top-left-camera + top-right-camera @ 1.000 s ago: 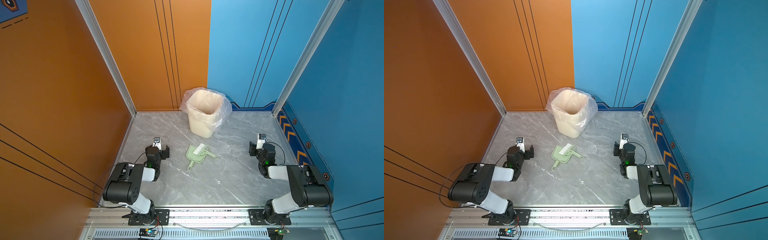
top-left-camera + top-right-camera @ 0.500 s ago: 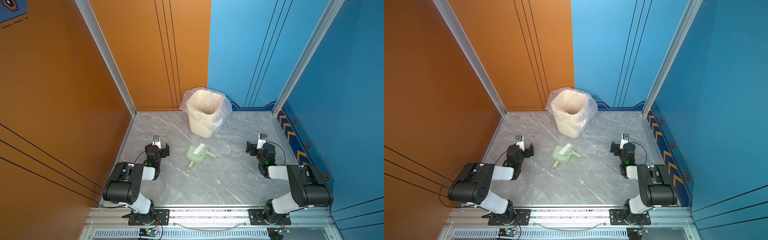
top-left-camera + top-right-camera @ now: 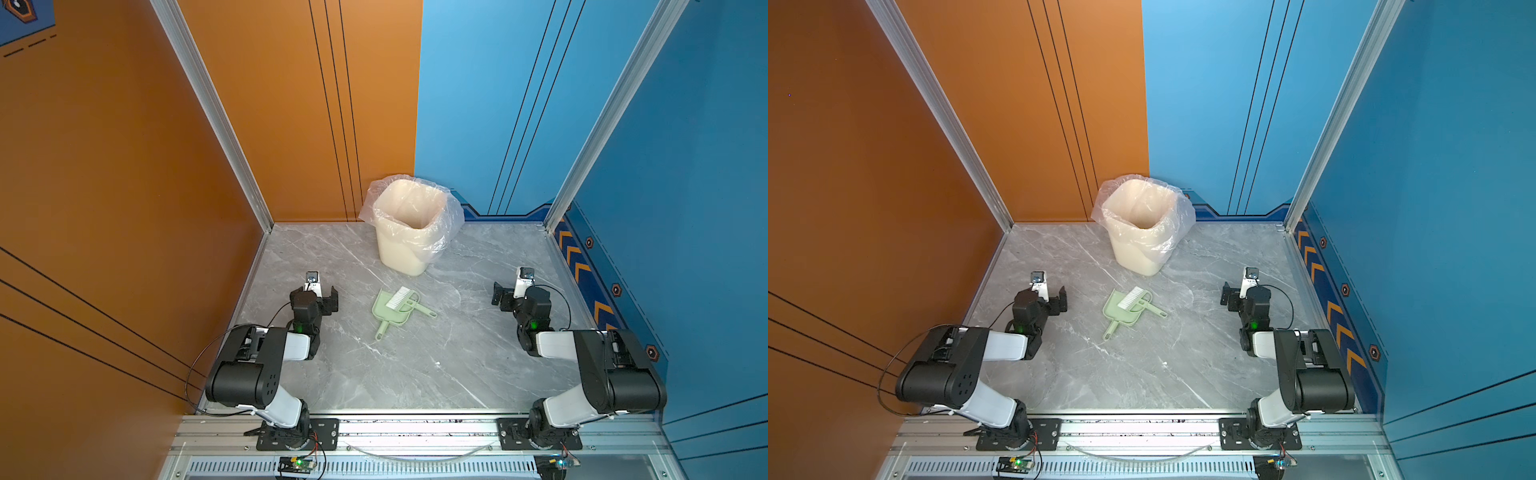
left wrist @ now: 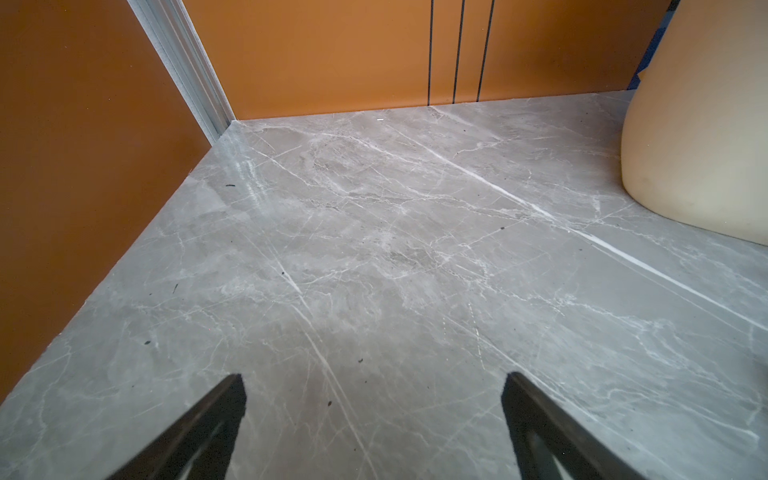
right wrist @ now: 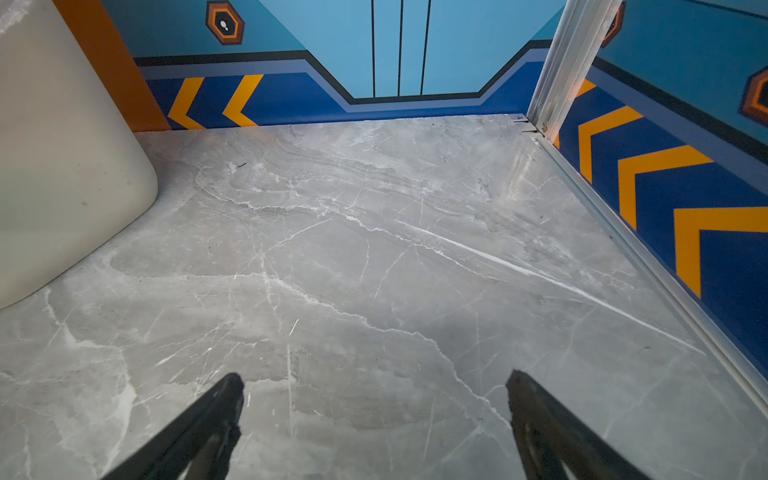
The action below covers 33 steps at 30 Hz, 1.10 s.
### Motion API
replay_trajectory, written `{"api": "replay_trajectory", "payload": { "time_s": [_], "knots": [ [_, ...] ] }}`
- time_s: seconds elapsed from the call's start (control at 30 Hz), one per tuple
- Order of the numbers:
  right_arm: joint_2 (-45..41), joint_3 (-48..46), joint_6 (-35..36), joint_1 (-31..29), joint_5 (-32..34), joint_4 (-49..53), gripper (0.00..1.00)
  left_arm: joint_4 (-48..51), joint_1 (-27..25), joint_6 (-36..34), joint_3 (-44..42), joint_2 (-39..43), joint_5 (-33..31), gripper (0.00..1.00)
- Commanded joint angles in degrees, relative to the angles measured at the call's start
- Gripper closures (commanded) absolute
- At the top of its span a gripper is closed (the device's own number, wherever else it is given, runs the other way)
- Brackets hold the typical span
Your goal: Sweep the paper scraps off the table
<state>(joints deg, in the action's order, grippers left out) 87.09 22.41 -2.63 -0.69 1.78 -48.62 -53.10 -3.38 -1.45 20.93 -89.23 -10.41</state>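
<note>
Left gripper (image 4: 374, 384): jaws are held wide apart. Bare table (image 4: 374, 249) is seen between them and ahead, as far as the back corner. Passage is bounded by the orange wall (image 4: 83, 166) close on its left. It is narrowed ahead and to its right by the bin (image 4: 702, 145).

Right gripper (image 5: 374, 382): jaws are held wide apart, with bare marble ahead. The bin's base is met ahead and to its left. The blue wall (image 5: 706, 187) and its aluminium rail (image 5: 648, 257) run close along its right.

Between the grippers, in both top views, the dustpan (image 3: 392, 316) is found with the brush (image 3: 398, 297) laid on it, well apart from each gripper. Bare marble is noted on either side of it.
</note>
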Motion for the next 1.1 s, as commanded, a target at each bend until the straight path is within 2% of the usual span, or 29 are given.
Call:
{"api": "replay_trajectory", "payload": {
  "time_s": [0.0,0.63,0.8,1.07],
  "knots": [
    [0.61,-0.50,-0.16,0.15,1.12,-0.59,0.00,0.54,0.48,0.69,0.89,-0.24,-0.58,0.02],
    [0.63,-0.36,-0.13,0.16,1.09,-0.43,0.00,0.73,0.74,0.85,0.98,-0.31,-0.15,0.02],
    [0.63,-0.35,-0.17,0.16,1.12,-0.42,0.00,0.87,1.15,0.31,1.09,-0.23,2.87,0.02],
    [0.63,-0.35,-0.18,0.16,1.12,-0.42,0.00,0.89,1.31,0.35,1.09,-0.32,3.03,0.02]
  ]
}}
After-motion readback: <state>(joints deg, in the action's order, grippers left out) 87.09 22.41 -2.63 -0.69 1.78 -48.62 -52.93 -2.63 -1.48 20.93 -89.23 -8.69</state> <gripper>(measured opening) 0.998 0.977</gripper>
